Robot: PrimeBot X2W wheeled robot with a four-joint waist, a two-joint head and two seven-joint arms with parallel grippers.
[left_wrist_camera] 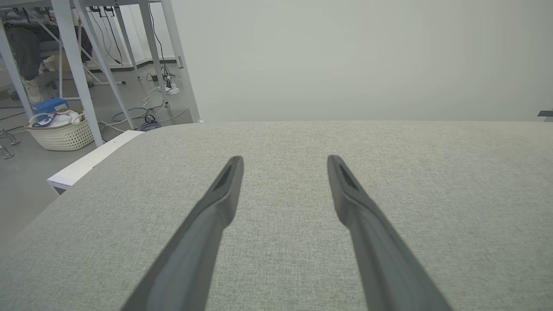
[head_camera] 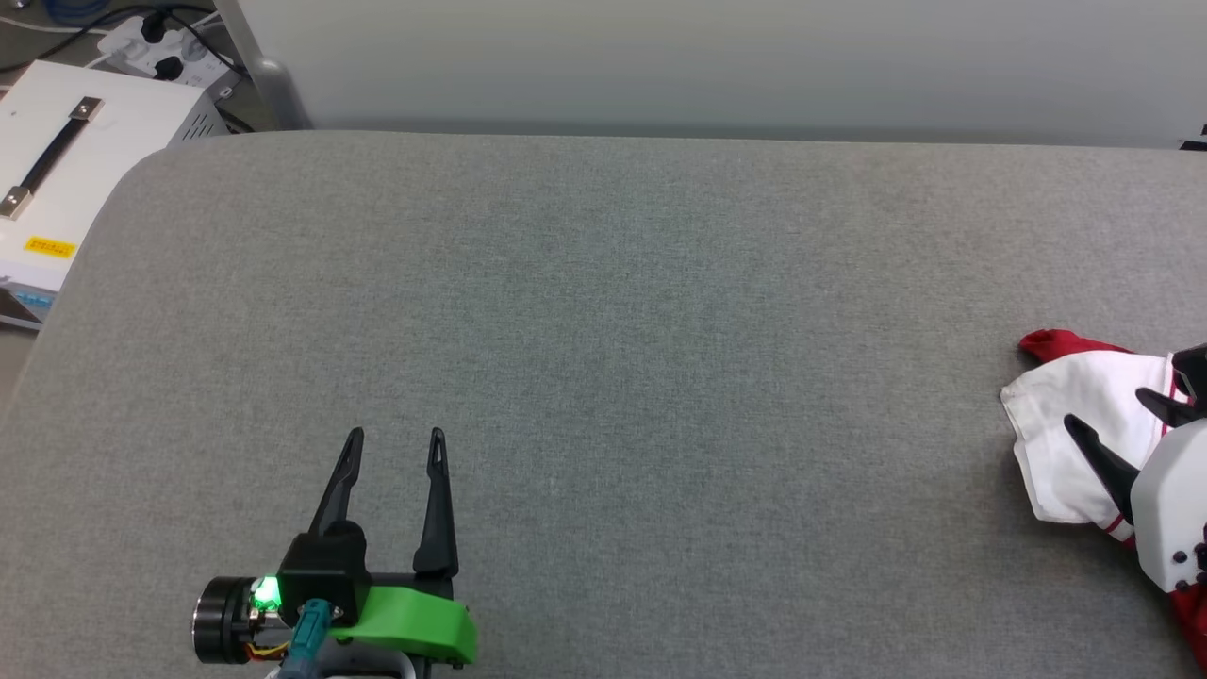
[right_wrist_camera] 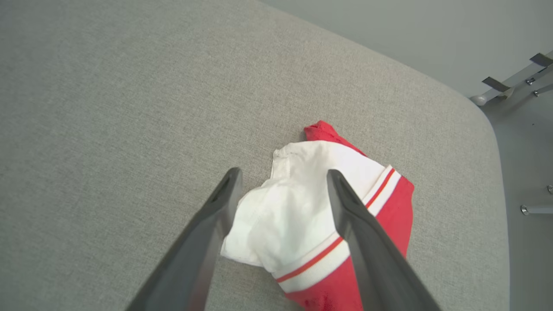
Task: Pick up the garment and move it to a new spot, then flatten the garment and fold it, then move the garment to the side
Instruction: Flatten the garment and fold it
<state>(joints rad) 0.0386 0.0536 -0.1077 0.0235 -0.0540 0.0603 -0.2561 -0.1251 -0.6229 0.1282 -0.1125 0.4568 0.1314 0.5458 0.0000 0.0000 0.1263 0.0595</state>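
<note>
Red-white garment (head_camera: 1075,424) lies crumpled; long axis diagonal.

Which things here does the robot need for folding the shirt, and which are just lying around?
For the job: garment, bunched up, red and white; right gripper, open, pointing at it; left gripper, open over the grey table.
Just lying about: white box with black handle; power strip; woven basket on the floor.

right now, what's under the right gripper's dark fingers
A bunched red and white garment on the grey fabric table, below the open right gripper. Its inner folds are hidden.
</note>
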